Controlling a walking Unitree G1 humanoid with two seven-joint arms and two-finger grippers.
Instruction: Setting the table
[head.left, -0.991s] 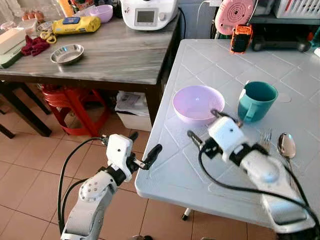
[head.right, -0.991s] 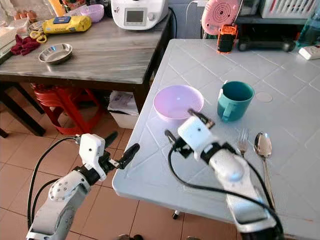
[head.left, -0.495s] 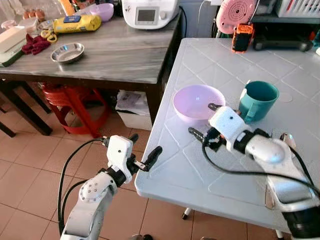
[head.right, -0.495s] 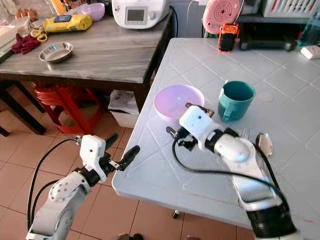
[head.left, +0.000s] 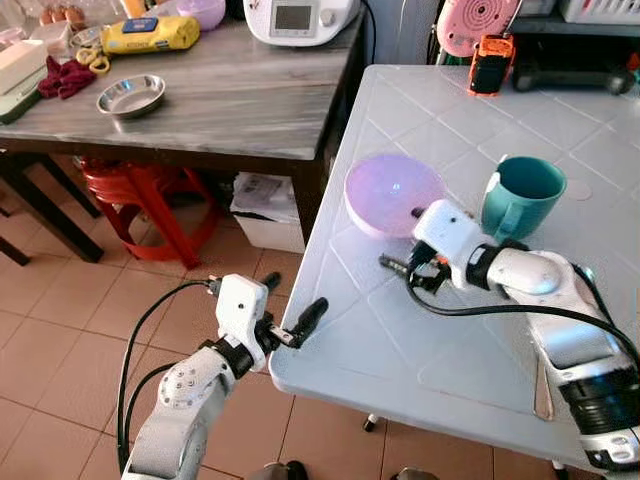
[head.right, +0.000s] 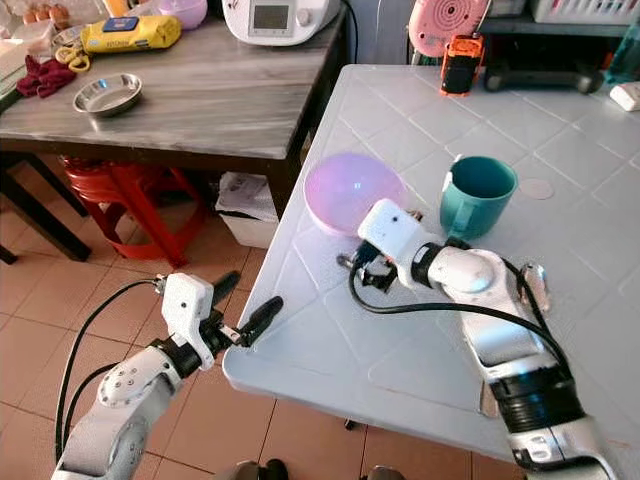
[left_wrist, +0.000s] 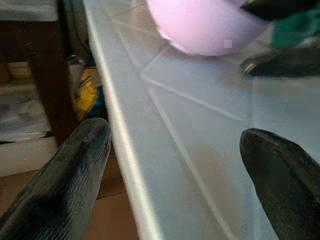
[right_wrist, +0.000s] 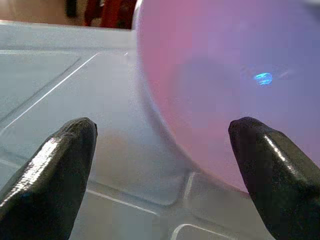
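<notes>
Bowl: we see the pink bowl (head.left: 393, 192) tilted on the surface (head.left: 470, 330), mouth facing our right gripper (head.left: 400, 240).
Right gripper: fingers spread wide, holding nothing.
Left gripper (head.left: 290, 308): open, empty, at the surface's edge.

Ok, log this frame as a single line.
right gripper: open, at pink bowl | left gripper: open, idle off white table edge | teal mug: beside bowl

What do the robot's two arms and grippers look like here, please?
Both arms are silver with rounded joint housings; the left one shows a ring of small screws. Each wrist carries a white boxy block, with a looping black cable running back along the arm. The left gripper and right gripper each have two long black fingers with blunt, rounded tips.
</notes>
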